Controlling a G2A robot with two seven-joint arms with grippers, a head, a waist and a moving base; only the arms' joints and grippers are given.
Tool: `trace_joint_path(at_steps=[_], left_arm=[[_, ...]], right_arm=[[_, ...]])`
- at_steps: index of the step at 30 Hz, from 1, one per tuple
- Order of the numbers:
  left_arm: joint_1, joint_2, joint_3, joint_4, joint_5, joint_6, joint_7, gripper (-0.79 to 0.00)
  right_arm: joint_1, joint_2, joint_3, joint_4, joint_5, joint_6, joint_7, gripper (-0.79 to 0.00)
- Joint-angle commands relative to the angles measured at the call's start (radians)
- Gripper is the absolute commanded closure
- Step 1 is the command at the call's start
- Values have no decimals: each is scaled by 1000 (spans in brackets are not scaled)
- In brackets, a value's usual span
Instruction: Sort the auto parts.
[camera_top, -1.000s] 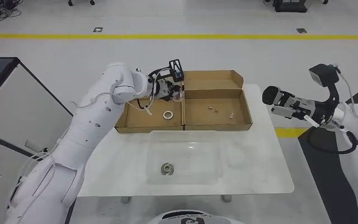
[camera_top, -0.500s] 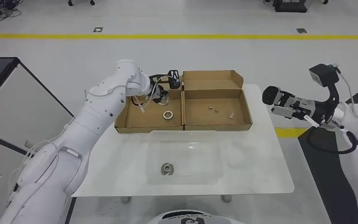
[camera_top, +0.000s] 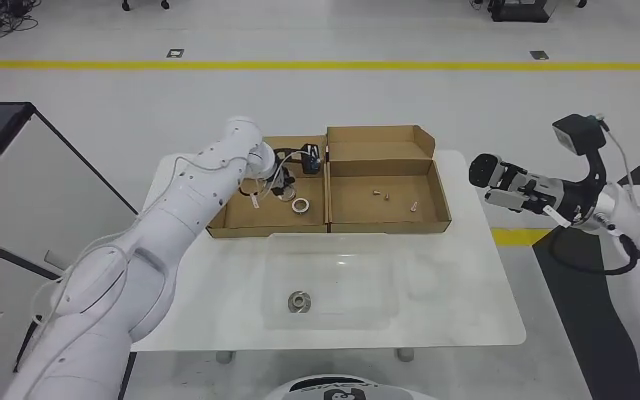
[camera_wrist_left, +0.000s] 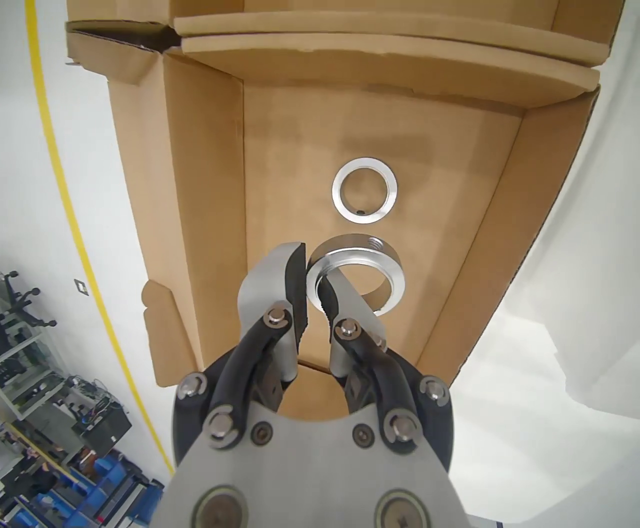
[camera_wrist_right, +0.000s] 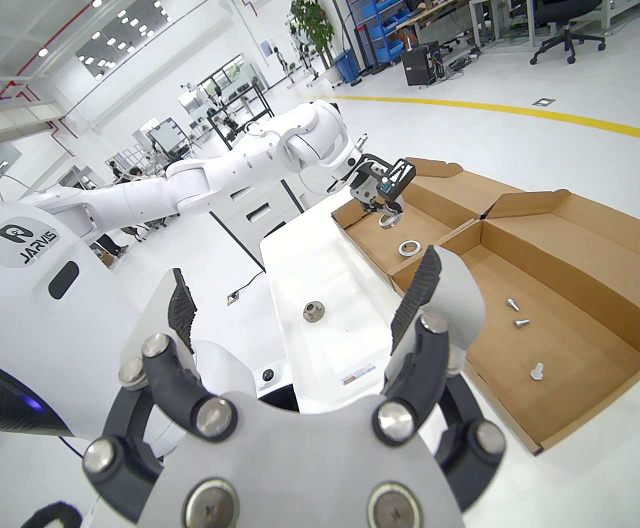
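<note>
Hanging over the left box (camera_wrist_left: 200, 200) at the bench's far edge, the left gripper (camera_wrist_left: 312, 272) pinches a ring (camera_wrist_left: 395, 272) above a second ring (camera_wrist_left: 337, 190) lying inside. A flanged part (camera_top: 299, 300) waits in the tray (camera_top: 340, 250) by the near edge. Bolts (camera_wrist_right: 520, 323) lie in the right box (camera_top: 385, 210); the right gripper (camera_wrist_right: 305, 262) gapes, empty.

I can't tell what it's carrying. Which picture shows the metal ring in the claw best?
The left wrist view: the ring sits close up, its rim pinched by the left claw. The right wrist view shows it small and distant; the top view, too tiny to make out.
</note>
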Motion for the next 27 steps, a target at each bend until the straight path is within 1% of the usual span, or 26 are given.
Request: trace_joint_path(at_steps=[1, 10, 19, 27], left_arm=[[-3, -10, 13, 30, 7, -2, 6, 0], [-12, -45, 46, 130, 21, -3, 51, 0], [-8, -70, 77, 220, 79, 12, 128, 0], [-18, -94, 91, 269, 99, 9, 161, 0]], right_arm=[[0, 0, 0, 0, 0, 0, 0, -785], [0, 0, 0, 0, 0, 0, 0, -785], [0, 0, 0, 0, 0, 0, 0, -785], [0, 0, 0, 0, 0, 0, 0, -785]])
